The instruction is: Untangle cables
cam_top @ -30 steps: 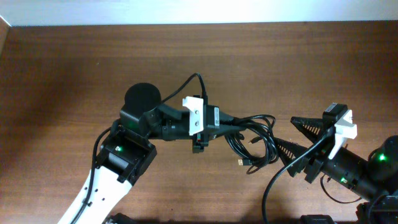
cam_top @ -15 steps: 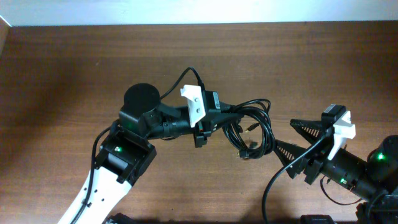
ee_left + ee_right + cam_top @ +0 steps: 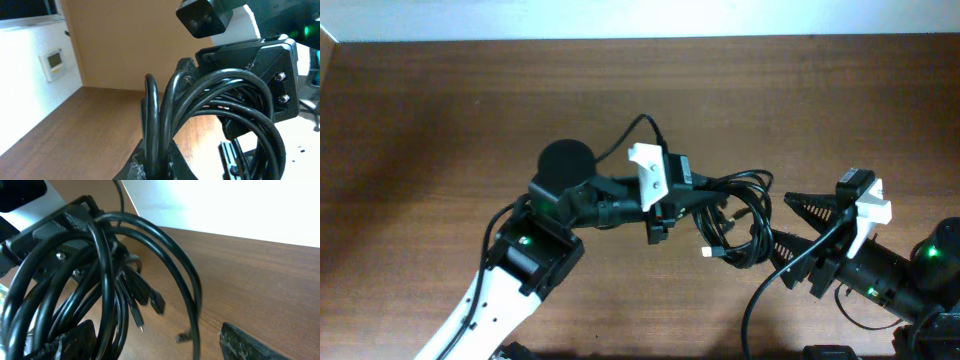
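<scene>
The cables (image 3: pixel 748 212) are a bundle of thin black loops held above the table, with loose plug ends (image 3: pixel 711 250) hanging down. My left gripper (image 3: pixel 698 196) is shut on the bundle; in the left wrist view several strands (image 3: pixel 165 115) run down between its fingers (image 3: pixel 157 162). My right gripper (image 3: pixel 797 226) is open, just right of the loops. In the right wrist view the cables (image 3: pixel 102 280) hang over its left finger, and one strand with the plug ends dangles between the fingers (image 3: pixel 160 347).
The brown wooden table (image 3: pixel 440 110) fills the view, with a white wall strip along its far edge (image 3: pixel 620 18). The left arm's own thick black cable (image 3: pixel 630 135) arcs above its wrist. The right arm's body (image 3: pixel 895 280) sits at the lower right.
My left arm has swung right with the cable bundle, bringing the loops up against the open right gripper. The right arm has stayed almost still.
</scene>
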